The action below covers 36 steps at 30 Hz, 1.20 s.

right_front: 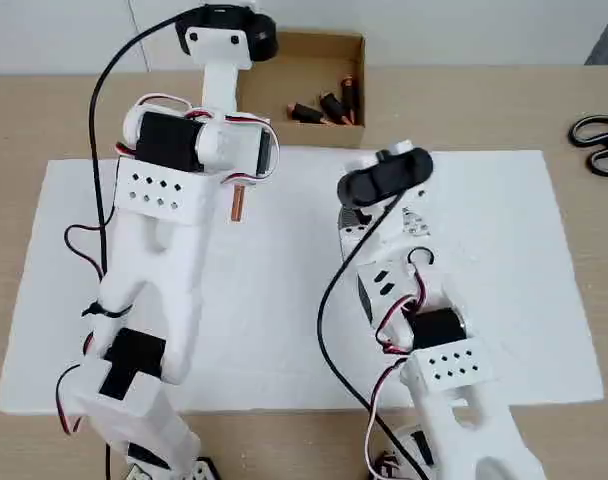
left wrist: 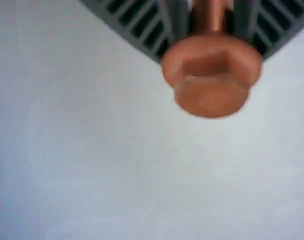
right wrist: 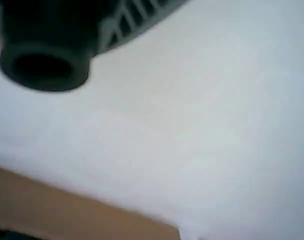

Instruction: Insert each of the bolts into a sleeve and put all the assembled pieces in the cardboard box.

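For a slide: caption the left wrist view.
Left end effector grips a copper bolt above the white sheet.

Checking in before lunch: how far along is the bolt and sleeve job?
Done: about three assembled pieces lie in the cardboard box. In hand: the left gripper holds a bolt, the right gripper a sleeve, not yet joined. Left: joining them and boxing that piece.

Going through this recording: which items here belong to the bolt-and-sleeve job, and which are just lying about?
Job:
copper bolt
black sleeve
cardboard box
assembled pieces inside the box

Lying about:
scissors at the table's edge
white sheet, just the underlay
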### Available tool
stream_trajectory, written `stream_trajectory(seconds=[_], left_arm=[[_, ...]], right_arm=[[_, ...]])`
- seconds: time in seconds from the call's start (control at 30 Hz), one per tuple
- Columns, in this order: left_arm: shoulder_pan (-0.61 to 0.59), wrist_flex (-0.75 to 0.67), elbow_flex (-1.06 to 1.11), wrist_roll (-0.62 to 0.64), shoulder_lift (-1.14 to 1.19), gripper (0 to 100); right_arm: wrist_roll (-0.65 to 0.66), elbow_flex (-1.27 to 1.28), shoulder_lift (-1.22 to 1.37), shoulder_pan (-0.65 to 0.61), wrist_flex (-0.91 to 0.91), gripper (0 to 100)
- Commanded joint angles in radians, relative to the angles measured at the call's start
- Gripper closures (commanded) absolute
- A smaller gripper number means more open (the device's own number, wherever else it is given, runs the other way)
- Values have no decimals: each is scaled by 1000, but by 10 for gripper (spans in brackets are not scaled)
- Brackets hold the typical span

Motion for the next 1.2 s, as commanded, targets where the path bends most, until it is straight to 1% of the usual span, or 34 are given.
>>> stream_trajectory(seconds=[0.0,0.07,0.13,0.23,0.3,0.37,0.43,0.53,0.6,0.73,0.8,0.87,0.93,1.07,1.17], left_arm=[[8,-11,-39,8,-69,994],[8,-12,-39,8,-64,994],[8,-26,-39,11,-63,994],[2,-97,-38,49,-61,994],[8,-150,-15,77,-61,994],[35,-186,30,115,-71,994],[66,-189,38,127,-91,994],[100,-187,41,129,-189,994],[114,-160,54,126,-273,994],[112,-80,174,129,-431,994],[80,-98,278,129,-506,994],[44,-209,433,129,-565,994],[32,-370,634,129,-614,994],[74,-735,1033,129,-706,994],[95,-971,1244,126,-802,994]], right_arm=[[-129,61,-68,-5,-171,995],[-158,133,-119,-5,-252,995],[-160,221,-170,-5,-351,995],[-155,358,-226,-5,-512,995],[-155,427,-251,-5,-570,995],[-153,470,-271,-5,-584,995],[-153,493,-285,-5,-585,995],[-153,505,-305,-5,-585,995],[-153,508,-317,-5,-585,995],[-153,511,-321,-5,-584,995],[-153,516,-325,-5,-584,995],[-153,528,-326,-19,-584,995],[-153,549,-326,-51,-584,995],[-153,566,-326,-143,-584,995],[-153,566,-326,-160,-584,995]])
